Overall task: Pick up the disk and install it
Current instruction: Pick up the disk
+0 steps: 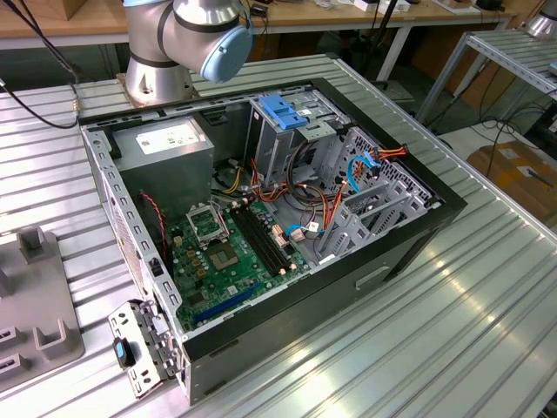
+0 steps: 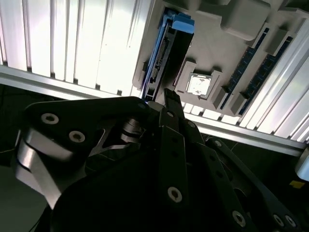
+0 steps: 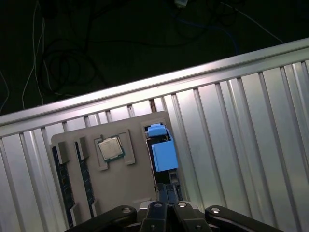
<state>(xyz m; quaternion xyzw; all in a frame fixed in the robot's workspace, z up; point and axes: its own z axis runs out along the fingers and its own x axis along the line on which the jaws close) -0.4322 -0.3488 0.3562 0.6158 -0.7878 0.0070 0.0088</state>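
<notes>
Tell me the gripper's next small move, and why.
Probably opening its closed jaws for the disk, keeping the present alignment. In the first wrist view the disk stands on edge in a slot of the grey tray, beside the processor, and the gripper sits in line with its narrow edge, at one end. Whether it already touches cannot be told.

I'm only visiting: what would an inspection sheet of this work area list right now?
Surface: ribbed metal table.
Job's things: disk stands on edge in a slot of the grey tray.
Clutter: processor chip and memory sticks in that tray; open computer case.
Grippers: tool at the disk's end; contact cannot be told.
Cables: coloured wires inside the case.
Surroundings: wooden benches, cardboard box.
</notes>
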